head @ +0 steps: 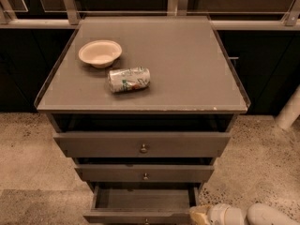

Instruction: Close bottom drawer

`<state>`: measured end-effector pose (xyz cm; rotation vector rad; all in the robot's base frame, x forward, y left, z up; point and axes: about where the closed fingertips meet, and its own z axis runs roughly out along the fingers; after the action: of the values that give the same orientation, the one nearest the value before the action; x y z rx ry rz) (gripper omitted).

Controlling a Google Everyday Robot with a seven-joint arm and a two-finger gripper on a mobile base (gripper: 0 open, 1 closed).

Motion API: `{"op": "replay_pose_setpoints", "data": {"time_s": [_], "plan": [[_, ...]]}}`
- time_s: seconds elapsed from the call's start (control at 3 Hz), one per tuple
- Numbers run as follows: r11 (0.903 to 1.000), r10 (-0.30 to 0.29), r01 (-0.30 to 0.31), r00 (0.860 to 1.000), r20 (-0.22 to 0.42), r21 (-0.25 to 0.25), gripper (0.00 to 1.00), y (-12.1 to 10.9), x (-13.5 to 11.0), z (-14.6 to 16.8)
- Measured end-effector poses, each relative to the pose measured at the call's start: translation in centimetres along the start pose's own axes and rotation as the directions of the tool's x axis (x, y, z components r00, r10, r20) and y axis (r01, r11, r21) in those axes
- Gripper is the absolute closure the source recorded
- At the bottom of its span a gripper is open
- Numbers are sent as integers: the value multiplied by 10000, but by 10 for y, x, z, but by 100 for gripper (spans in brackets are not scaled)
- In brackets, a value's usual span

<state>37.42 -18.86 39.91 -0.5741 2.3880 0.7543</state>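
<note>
The bottom drawer (140, 215) is the lowest and narrowest of three grey-brown drawers. It stands pulled out, its inside open to view, and its front reaches the lower edge of the view with the small knob just showing. My gripper (199, 215) comes in from the lower right on a white arm. Its yellowish tip sits at the right end of the drawer front, right at or against it.
The middle drawer (144, 173) and top drawer (143, 145) sit above, each with a round knob. On the cabinet top (187, 69) are a white bowl (100, 53) and a can on its side (129, 79). Speckled floor lies on both sides. A white post (289, 109) stands at right.
</note>
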Motion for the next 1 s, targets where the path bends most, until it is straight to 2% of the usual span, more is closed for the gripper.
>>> {"op": "replay_pose_setpoints", "data": {"time_s": [0.67,1.0], "plan": [[9995,239,-240,9997,-63,-200,100,2,10,10],[9903,1351,-1362,9900,-401,-264,100,-11,46,27]]}}
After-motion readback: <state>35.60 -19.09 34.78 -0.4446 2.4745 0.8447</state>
